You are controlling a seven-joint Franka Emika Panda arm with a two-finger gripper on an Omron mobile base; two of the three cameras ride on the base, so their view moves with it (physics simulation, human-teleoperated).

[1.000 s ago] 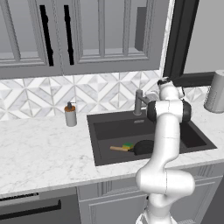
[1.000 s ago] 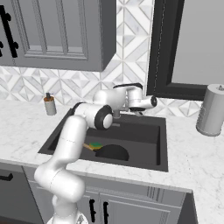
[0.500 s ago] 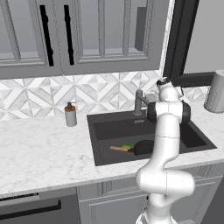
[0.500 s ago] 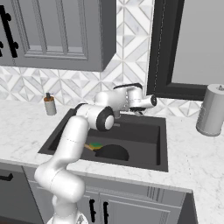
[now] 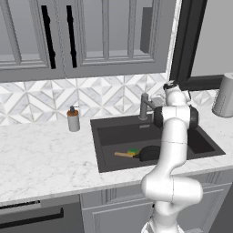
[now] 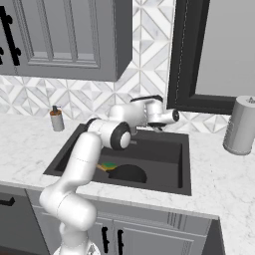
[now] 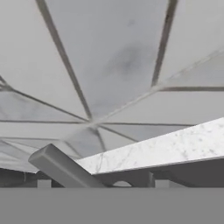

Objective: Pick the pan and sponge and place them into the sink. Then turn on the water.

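Dark grey sink (image 5: 105, 154) (image 6: 183, 167) holds both loose items: the pan (image 5: 149, 152) (image 6: 128, 174) lies flat on the basin floor, wooden handle pointing toward the left wall in the left base view, and the sponge (image 5: 133, 151) (image 6: 108, 165) sits just beside the handle's root, touching or nearly touching the pan's rim.

Gripper (image 6: 158, 126) is well above and behind them, at the back edge of the sink near the tiled wall. In the right base view the hand points down and rearward, close to where the faucet (image 5: 145, 105) (image 7: 65, 168) stands. From the hand view, a grey bar of the faucet crosses the lower left, with the marble ledge (image 7: 175, 146) and tile beyond it. Fingertips are too poorly resolved in any view to judge the jaw gap; whether they touch or grip the faucet cannot be told.

Arm links stand over the right half of the basin and hide part of the pan in the left base view.

On the counter (image 5: 41, 164) (image 6: 229, 184), a soap dispenser (image 5: 73, 120) (image 6: 57, 119) stands left of the sink, well apart from it. A grey canister (image 5: 224, 95) (image 6: 241, 125) stands to the right, near the window frame.
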